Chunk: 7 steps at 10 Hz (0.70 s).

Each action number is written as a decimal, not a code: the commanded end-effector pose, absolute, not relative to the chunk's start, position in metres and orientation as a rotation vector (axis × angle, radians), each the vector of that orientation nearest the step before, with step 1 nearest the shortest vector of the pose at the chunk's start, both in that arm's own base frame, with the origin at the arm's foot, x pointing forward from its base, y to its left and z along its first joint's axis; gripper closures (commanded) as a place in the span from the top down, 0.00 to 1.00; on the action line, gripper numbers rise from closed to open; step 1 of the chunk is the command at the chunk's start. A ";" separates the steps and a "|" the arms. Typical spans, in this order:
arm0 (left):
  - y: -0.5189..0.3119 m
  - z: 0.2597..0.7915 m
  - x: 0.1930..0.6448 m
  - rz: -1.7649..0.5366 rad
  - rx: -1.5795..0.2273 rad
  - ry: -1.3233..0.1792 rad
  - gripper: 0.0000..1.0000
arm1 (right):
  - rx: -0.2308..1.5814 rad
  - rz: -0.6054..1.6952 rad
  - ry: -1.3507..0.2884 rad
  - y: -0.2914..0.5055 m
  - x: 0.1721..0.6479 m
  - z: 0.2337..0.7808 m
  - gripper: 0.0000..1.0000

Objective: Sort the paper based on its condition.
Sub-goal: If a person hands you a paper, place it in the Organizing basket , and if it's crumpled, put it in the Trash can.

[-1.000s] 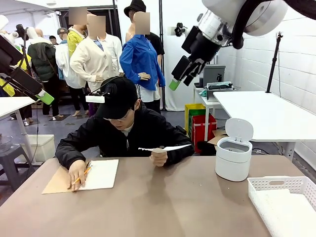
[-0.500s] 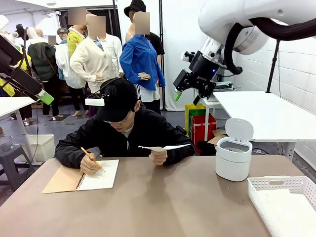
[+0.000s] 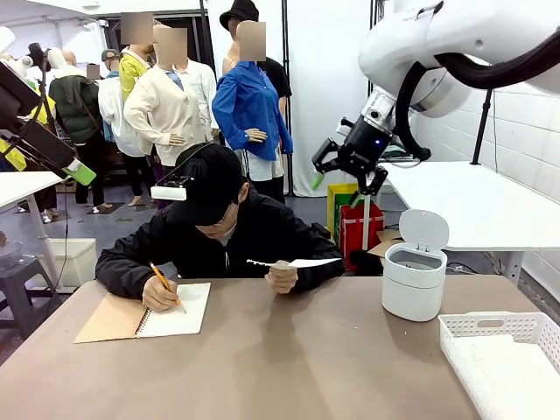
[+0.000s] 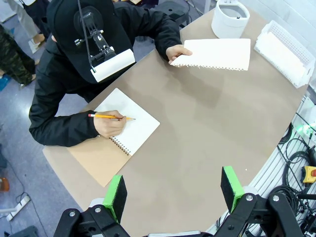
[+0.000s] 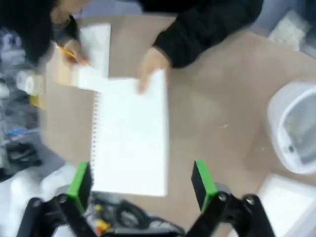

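Movement on the right: the white right arm (image 3: 437,52) has swung down from up high, its jaws spread wide and empty, now hanging over the flat white paper sheet with a torn edge (image 3: 293,262) that the person's hand (image 3: 282,278) holds just above the brown table (image 3: 289,350). Looks like a handover is coming, sorting not yet begun. The left arm (image 4: 94,219) waits high, jaws apart, bare

Matt table (image 3: 262,367) — thin paper sheet (image 4: 217,53).

No legible text; writing on notebook (image 4: 129,129) perhaps too small
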<state>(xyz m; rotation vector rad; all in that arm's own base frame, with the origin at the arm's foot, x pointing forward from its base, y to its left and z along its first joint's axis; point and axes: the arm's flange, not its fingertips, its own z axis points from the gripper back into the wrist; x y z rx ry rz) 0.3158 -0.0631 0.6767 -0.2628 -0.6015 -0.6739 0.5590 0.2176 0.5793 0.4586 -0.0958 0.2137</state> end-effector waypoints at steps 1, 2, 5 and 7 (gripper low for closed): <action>-0.063 0.677 0.316 -0.673 -0.262 -0.607 1.00 | 0.571 0.098 -0.049 0.215 0.563 0.575 1.00; -0.063 0.677 0.316 -0.673 -0.262 -0.607 1.00 | 0.571 0.098 -0.049 0.215 0.563 0.575 1.00; -0.063 0.677 0.316 -0.673 -0.262 -0.607 1.00 | 0.500 0.069 -0.012 0.212 0.587 0.555 1.00; -0.063 0.677 0.316 -0.673 -0.262 -0.607 1.00 | 0.532 0.016 0.109 0.209 0.599 0.525 1.00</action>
